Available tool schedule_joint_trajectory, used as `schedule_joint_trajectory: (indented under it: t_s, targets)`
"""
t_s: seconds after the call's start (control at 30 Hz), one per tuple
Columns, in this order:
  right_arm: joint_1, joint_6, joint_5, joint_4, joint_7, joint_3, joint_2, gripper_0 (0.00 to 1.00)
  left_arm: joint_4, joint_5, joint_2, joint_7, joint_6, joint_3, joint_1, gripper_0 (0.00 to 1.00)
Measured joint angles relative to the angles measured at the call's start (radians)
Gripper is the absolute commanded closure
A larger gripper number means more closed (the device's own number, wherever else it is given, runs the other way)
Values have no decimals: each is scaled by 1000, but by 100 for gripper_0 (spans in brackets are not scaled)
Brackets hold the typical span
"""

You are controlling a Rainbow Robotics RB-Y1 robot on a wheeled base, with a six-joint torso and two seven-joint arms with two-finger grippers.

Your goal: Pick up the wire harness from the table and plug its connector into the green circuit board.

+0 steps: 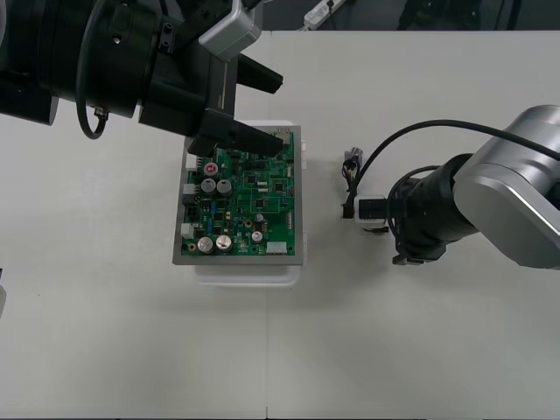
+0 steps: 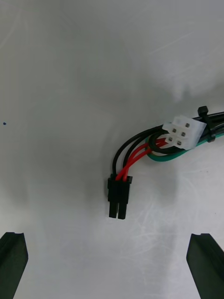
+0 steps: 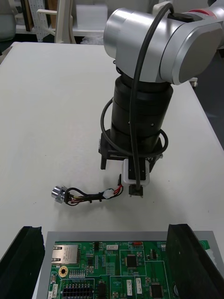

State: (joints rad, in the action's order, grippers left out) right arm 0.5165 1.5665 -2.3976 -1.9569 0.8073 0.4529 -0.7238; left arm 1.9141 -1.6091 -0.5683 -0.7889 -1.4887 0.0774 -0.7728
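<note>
Right of centre in the front view, the wire harness (image 1: 352, 179) lies on the table (image 1: 437, 350) near the green circuit board (image 1: 243, 197) but not plugged in. The right gripper (image 1: 350, 210) stands over its black plug (image 2: 117, 198), fingers (image 2: 203, 264) spread wide and released. The left gripper (image 1: 258, 109) hangs at upper left over the board's far edge, its fingers also apart and grasping nothing.

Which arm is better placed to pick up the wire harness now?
Right. The open right hand hangs directly above the black plug of the harness on the table; the left hand hovers over the green circuit board, farther away.
</note>
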Motion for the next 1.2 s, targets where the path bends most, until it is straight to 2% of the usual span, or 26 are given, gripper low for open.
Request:
schedule_joint_trajectory:
  t_s: [0.3, 1.2]
  targets:
    - [23, 0, -12, 84, 3, 19, 39, 0, 0, 0, 0, 0, 0, 0, 0, 23]
    - [34, 0, -41, 85, 6, 63, 46, 0, 0, 0, 0, 0, 0, 0, 0, 24]
